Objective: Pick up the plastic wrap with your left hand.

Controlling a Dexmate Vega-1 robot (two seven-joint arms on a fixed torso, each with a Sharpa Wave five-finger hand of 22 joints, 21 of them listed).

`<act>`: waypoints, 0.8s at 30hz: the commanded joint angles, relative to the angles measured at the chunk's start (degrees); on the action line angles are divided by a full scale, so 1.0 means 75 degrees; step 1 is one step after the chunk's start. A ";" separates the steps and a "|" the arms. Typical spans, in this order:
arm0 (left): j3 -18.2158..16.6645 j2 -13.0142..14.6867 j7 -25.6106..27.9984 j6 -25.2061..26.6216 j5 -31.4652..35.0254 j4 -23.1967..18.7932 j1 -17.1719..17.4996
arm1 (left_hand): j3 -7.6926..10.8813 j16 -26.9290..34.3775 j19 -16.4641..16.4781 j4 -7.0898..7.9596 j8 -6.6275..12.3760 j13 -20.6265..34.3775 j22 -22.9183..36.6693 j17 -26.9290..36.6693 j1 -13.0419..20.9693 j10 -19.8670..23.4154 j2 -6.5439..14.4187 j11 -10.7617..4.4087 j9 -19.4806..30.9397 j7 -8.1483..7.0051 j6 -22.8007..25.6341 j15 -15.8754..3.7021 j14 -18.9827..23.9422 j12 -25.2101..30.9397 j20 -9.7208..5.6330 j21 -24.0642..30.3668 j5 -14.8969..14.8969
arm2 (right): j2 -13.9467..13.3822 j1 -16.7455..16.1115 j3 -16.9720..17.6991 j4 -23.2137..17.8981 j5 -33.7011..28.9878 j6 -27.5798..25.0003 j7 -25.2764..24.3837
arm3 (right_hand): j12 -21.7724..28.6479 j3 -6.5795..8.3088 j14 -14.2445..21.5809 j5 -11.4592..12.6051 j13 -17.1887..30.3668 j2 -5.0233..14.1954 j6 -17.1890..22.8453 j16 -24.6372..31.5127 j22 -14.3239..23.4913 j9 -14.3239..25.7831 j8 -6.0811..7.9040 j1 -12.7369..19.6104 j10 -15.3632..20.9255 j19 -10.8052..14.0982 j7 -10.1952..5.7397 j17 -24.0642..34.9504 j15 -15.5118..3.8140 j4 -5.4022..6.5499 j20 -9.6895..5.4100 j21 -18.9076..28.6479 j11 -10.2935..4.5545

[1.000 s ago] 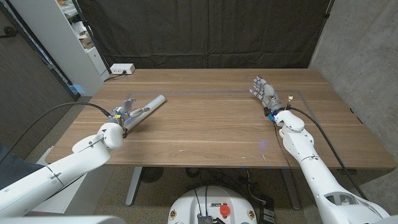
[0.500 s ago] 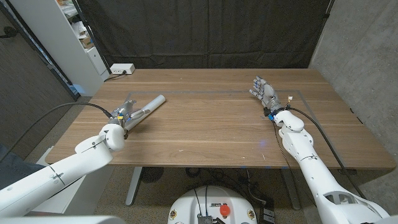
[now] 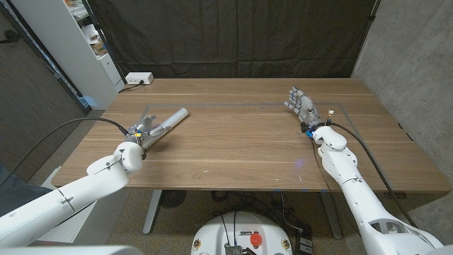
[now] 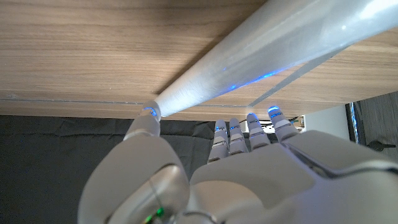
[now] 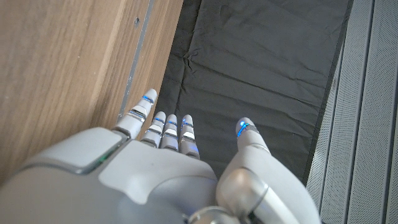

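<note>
The wrap [image 3: 167,120], a pale roll, is lying on the table [image 3: 241,142] toward its left side, angled so that its far end is pointing away from the robot and toward the middle. The left hand [image 3: 142,132] is sitting at the roll's near end. In the left wrist view the roll [image 4: 261,53] is running diagonally just past the hand [image 4: 236,180], with the thumb tip right at its narrow end and the other fingers [image 4: 249,127] reaching straight out alongside it, apart from each other. The hand is looking released rather than grasping, though whether the thumb is actually touching the roll is hard to tell.

The right hand [image 3: 301,105] is standing well apart on the right side of the table, its fingers spread and holding nothing. In the right wrist view that hand [image 5: 161,174] is showing its fingers [image 5: 168,130] stretched out along the wood, thumb held off to one side.
</note>
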 commanded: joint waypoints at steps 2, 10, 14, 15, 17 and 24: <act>0.0030 -0.0015 -0.0159 -0.0242 -0.0199 0.0306 -0.0107 | 0.0028 0.0008 0.0030 0.0036 0.0073 0.0014 0.0035 0.0033 0.0103 0.0044 -0.0036 0.0028 0.0039 -0.0016 0.0092 -0.0011 0.0009 0.0068 0.0015 -0.0048 0.0033 | -0.0003 -0.0031 -0.0002 0.0024 -0.0010 -0.0076 -0.0003 | 0.0000 0.0019 0.0056 0.0056 0.0042 0.0088 0.0057 -0.0003 0.0020 0.0033 0.0004 0.0003 0.0028 0.0091 -0.0025 0.0044 0.0015 -0.0037 -0.0010 -0.0007 0.0005; 0.0121 -0.0022 -0.0166 -0.0136 -0.0157 0.0308 -0.0184 | 0.0019 0.0006 0.0031 0.0047 0.0070 0.0016 0.0033 0.0032 0.0116 0.0042 -0.0033 0.0027 0.0039 -0.0019 0.0112 -0.0002 0.0009 0.0068 0.0014 -0.0052 0.0033 | 0.0013 0.0021 -0.0018 0.0123 -0.0023 -0.0062 0.0026 | 0.0000 0.0019 0.0055 0.0056 0.0042 0.0089 0.0054 -0.0005 0.0020 0.0033 0.0003 0.0004 0.0030 0.0089 -0.0023 0.0044 0.0020 -0.0040 -0.0016 -0.0012 0.0006; 0.0183 -0.0027 -0.0177 -0.0164 -0.0128 0.0351 -0.0232 | 0.0014 0.0008 0.0032 0.0051 0.0068 0.0017 0.0033 0.0032 0.0123 0.0048 -0.0031 0.0022 0.0040 -0.0011 0.0121 -0.0014 0.0016 0.0071 0.0014 -0.0054 0.0034 | 0.0027 0.0069 -0.0023 0.0201 -0.0017 -0.0063 0.0052 | -0.0001 0.0020 0.0062 0.0057 0.0042 0.0093 0.0057 -0.0003 0.0020 0.0033 0.0004 0.0005 0.0026 0.0084 -0.0017 0.0044 0.0014 -0.0040 -0.0013 -0.0016 0.0007; 0.0190 -0.0043 -0.0158 -0.0162 -0.0123 0.0363 -0.0236 | 0.0013 0.0007 0.0032 0.0052 0.0070 0.0017 0.0033 0.0032 0.0124 0.0051 -0.0031 0.0024 0.0040 -0.0009 0.0129 -0.0010 0.0015 0.0072 0.0014 -0.0054 0.0034 | 0.0026 0.0081 -0.0025 0.0217 -0.0019 -0.0064 0.0059 | -0.0002 0.0021 0.0064 0.0057 0.0042 0.0093 0.0055 -0.0003 0.0020 0.0033 0.0003 0.0005 0.0025 0.0087 -0.0023 0.0044 0.0017 -0.0040 -0.0013 -0.0015 -0.0002; 0.0175 -0.0064 -0.0169 -0.0165 -0.0168 0.0386 -0.0239 | 0.0013 0.0008 0.0032 0.0052 0.0069 0.0018 0.0033 0.0032 0.0126 0.0053 -0.0031 0.0019 0.0040 -0.0007 0.0128 -0.0007 0.0017 0.0073 0.0014 -0.0055 0.0034 | 0.0029 0.0100 -0.0023 0.0244 -0.0016 -0.0068 0.0071 | -0.0002 0.0021 0.0065 0.0057 0.0042 0.0094 0.0055 -0.0003 0.0020 0.0033 0.0003 0.0005 0.0025 0.0087 -0.0020 0.0044 0.0023 -0.0040 -0.0009 -0.0015 0.0001; 0.0252 -0.0144 -0.0200 -0.0171 -0.0194 0.0517 -0.0337 | 0.0005 -0.0003 0.0054 0.0058 0.0070 0.0019 0.0029 0.0030 0.0149 0.0047 -0.0025 0.0019 0.0040 0.0020 0.0162 -0.0066 -0.0009 0.0070 0.0005 -0.0052 0.0036 | 0.0051 0.0213 -0.0034 0.0407 -0.0038 -0.0072 0.0095 | -0.0001 0.0020 0.0055 0.0057 0.0042 0.0095 0.0053 -0.0008 0.0020 0.0033 0.0002 0.0005 0.0026 0.0086 -0.0029 0.0044 0.0018 -0.0041 -0.0008 -0.0018 0.0012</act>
